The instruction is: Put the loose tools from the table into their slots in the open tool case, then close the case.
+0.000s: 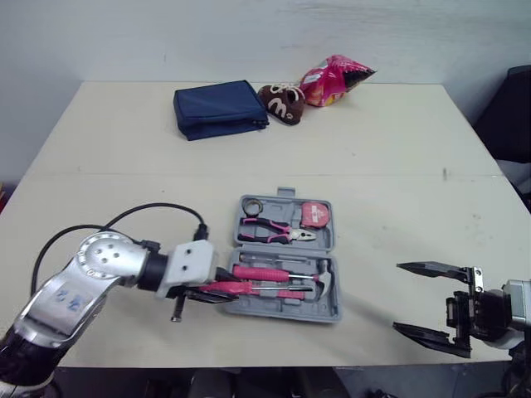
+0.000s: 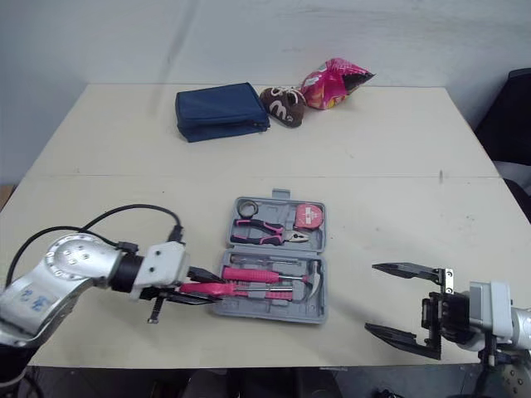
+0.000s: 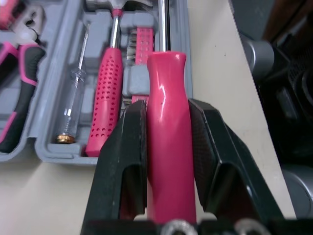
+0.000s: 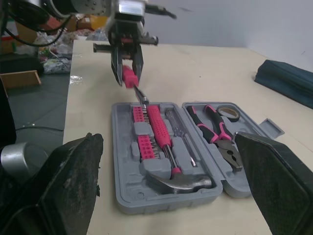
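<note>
The grey tool case (image 1: 282, 313) lies open near the table's front edge. It holds pliers (image 1: 274, 232), a tape measure (image 1: 313, 215), a roll of tape (image 1: 251, 204), a hammer (image 1: 326, 282) and a clear-handled driver (image 1: 265, 273). My left gripper (image 1: 217, 292) is at the case's near left corner, shut on the pink handle of a screwdriver (image 3: 167, 127). The screwdriver's shaft reaches over the case's front row beside the pink bit holder (image 3: 143, 41). My right gripper (image 1: 415, 300) is open, with nothing between its fingers, to the right of the case by the table's front edge.
At the far side of the table lie a dark blue pouch (image 1: 219, 109), a brown plush shoe (image 1: 282, 103) and a pink snack bag (image 1: 332, 81). A black chair (image 1: 510, 116) stands off the table's right edge.
</note>
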